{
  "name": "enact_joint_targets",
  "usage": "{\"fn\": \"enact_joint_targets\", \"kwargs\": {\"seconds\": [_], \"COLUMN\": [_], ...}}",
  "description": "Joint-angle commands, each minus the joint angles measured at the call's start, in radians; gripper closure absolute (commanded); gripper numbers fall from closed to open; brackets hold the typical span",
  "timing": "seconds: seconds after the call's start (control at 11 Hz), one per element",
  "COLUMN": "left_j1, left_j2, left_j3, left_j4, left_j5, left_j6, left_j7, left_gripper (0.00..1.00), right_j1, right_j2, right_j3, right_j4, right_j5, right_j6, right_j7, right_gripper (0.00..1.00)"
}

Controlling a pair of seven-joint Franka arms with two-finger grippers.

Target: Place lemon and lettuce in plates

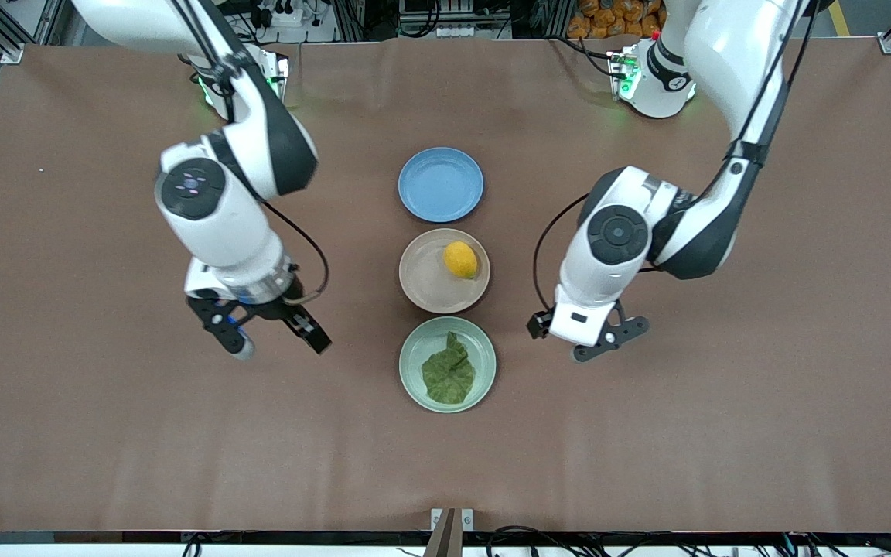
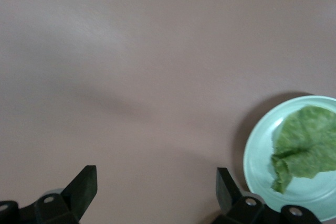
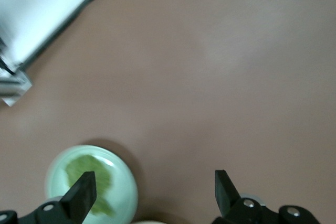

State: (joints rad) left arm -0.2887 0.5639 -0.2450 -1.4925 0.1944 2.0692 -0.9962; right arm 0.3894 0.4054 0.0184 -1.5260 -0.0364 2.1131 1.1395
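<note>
Two white Franka arms reach over a wide brown tabletop (image 1: 105,433), one from each end of the row of bases. Largest of what lies on it are three round shallow plates set in a line down the middle: a blue plate (image 1: 441,184) farthest from the front camera, a beige-pink plate (image 1: 426,278) just nearer, and a pale mint green plate (image 1: 413,348) nearest of the three, the rims of the last two almost touching. On the mint green plate lies the lettuce (image 1: 448,370), a single dark green wrinkled leaf with ragged edges, resting flat inside the rim. On the beige-pink plate sits the lemon (image 1: 461,259), a small oval bright-yellow fruit, toward the side of the plate that faces the left arm's end of the tabletop. The right end effector (image 1: 271,336) hangs over bare tabletop toward the right arm's end, beside the mint green plate, its black fingers spread wide with nothing between them. The left end effector (image 1: 599,340) hangs over bare tabletop toward the left arm's end, level with the gap between the two filled plates, fingers likewise wide apart and gripping nothing
</note>
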Motion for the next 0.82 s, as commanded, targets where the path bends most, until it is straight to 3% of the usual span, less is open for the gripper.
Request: {"fn": "enact_joint_targets", "kwargs": {"seconds": [0.0,0.36,0.73], "left_j1": [0.045,0.146,0.223], "left_j2": [-0.09,-0.211,-0.424], "left_j3": [-0.008,-0.01,0.006], "left_j4": [-0.023,-0.041,-0.185], "left_j5": [0.02,-0.001,-0.058], "left_j6": [-0.107,-0.224,-0.248], "left_j7": [0.134,0.316,0.519], "left_gripper": [0.0,0.0,0.0], "right_j1": [-0.069,-0.148,-0.234], "right_j2": [-0.152,-0.238,-0.342], "right_j3": [0.009,-0.006,-0.018], "right_j4": [-0.105,-0.105,-0.105], "right_j5": [0.033,0.033,0.033], "right_j6": [-0.164,-0.303,-0.43], "right_j7": [-0.316,-0.536,-0.82], "right_gripper": [0.0,0.0,0.0]}}
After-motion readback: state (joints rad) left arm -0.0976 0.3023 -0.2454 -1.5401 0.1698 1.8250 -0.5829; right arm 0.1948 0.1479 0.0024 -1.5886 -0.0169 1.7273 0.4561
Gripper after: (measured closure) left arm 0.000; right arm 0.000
